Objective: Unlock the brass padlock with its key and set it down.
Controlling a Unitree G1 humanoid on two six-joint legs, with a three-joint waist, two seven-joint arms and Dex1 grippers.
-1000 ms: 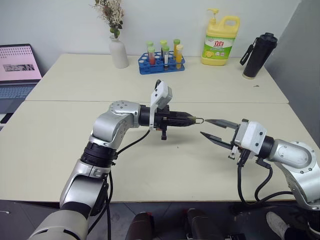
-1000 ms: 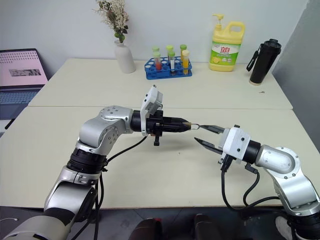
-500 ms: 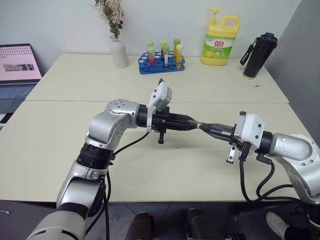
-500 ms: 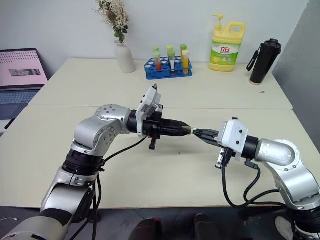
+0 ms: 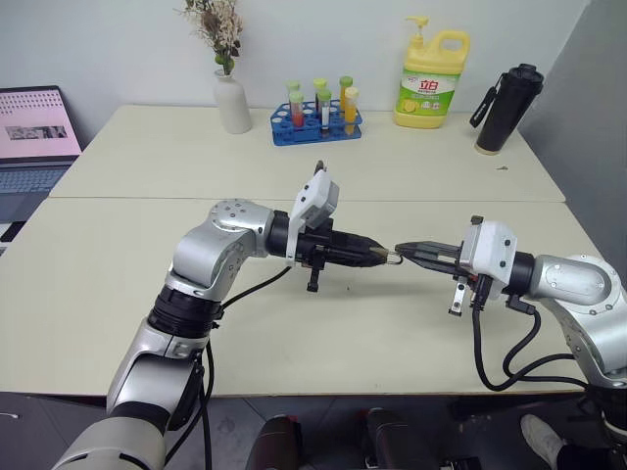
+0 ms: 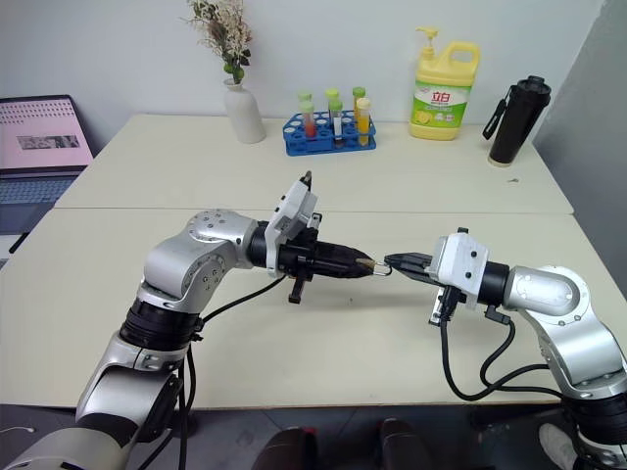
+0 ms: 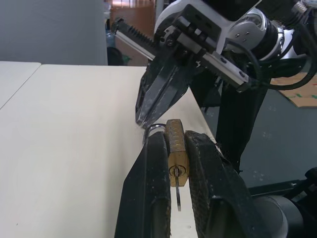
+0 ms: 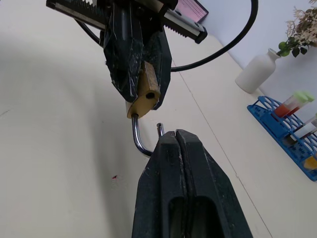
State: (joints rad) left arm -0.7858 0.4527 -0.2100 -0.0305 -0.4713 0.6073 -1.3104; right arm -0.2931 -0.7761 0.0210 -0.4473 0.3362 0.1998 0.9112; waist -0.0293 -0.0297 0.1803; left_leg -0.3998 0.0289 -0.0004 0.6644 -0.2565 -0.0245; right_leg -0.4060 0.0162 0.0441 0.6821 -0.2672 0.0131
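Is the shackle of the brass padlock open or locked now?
Open. In the right wrist view, one end of the shackle stands free outside the brass padlock, above an empty hole in its body.

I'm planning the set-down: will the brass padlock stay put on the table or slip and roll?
The brass padlock looks blocky and flat-sided, so it would likely rest without rolling. Its open shackle probably swings loosely. Smooth metal may slip between the left gripper fingers.

wide bare run of cream tabletop [image 5: 294,323] under and around tiny golden brass padlock [image 7: 176,151]; tall things well beyond padlock along far edge: white vase [image 5: 233,101], blue test-tube rack [image 5: 315,124], yellow detergent jug [image 5: 433,78], black flask [image 5: 507,108].
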